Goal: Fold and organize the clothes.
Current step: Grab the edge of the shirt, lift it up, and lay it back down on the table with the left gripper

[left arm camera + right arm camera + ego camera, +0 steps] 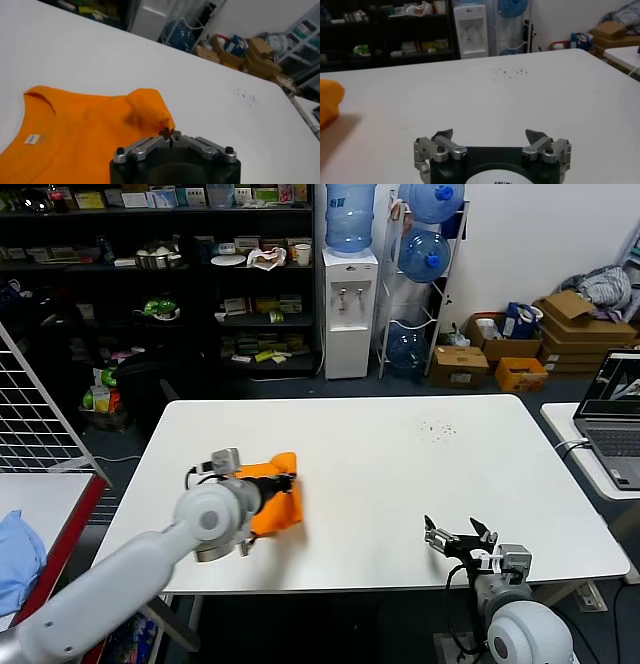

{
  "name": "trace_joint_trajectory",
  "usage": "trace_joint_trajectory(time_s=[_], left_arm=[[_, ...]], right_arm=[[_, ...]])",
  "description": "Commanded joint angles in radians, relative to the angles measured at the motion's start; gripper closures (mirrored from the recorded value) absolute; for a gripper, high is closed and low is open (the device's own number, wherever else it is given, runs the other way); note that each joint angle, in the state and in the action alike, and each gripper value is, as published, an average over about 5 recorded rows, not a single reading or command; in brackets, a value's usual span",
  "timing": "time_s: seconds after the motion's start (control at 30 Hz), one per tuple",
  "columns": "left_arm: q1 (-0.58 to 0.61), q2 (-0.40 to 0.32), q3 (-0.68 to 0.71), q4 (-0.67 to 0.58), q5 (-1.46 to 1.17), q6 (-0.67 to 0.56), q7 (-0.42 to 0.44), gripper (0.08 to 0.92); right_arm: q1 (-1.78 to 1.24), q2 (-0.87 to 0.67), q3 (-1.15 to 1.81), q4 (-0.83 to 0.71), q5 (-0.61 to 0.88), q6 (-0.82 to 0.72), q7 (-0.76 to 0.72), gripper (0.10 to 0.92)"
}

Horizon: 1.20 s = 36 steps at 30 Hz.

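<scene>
White table | left gripper pinches orange T-shirt fold; neck label unreadable | right gripper spread, idle.

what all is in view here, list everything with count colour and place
T-shirt: one, orange, folded small on the table's left part
table: one, white, centre
cloth: one, light blue, side surface far left
water dispenser: one, white, blue bottle on top, behind table
cardboard boxes: several, brown, floor back right
laptop: one, open, desk far right
left gripper: shut on T-shirt fold
right gripper: open, over the table's near right edge
</scene>
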Motion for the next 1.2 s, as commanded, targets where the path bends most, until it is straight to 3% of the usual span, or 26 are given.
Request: trace_joint_trajectory(time_s=[0.03, 0.33, 0.83, 1.03, 1.2], left_arm=[[-0.168, -0.352, 0.195, 0.237, 0.055, -0.011, -0.059, 0.907], [-0.180, -0.427, 0.186, 0.309, 0.090, -0.014, -0.049, 0.907], [-0.186, -0.464, 0.189, 0.332, 0.097, -0.044, -0.070, 0.903], [-0.162, -0.455, 0.143, 0.292, 0.108, -0.057, -0.074, 0.773], [-0.026, -0.327, 0.009, 0.116, 0.262, -0.061, 0.011, 0.625]], right_arm=[[-0.001, 0.011, 0.014, 0.003, 0.004, -0.002, 0.003, 0.104], [-0.006, 0.002, 0.026, 0.012, 0.017, -0.001, 0.004, 0.104], [-0.028, -0.009, 0.054, 0.052, 0.033, 0.018, -0.013, 0.104], [-0.064, -0.030, 0.082, 0.085, 0.022, 0.120, -0.100, 0.104], [-0.106, -0.051, 0.111, 0.107, -0.032, 0.195, -0.174, 0.104]])
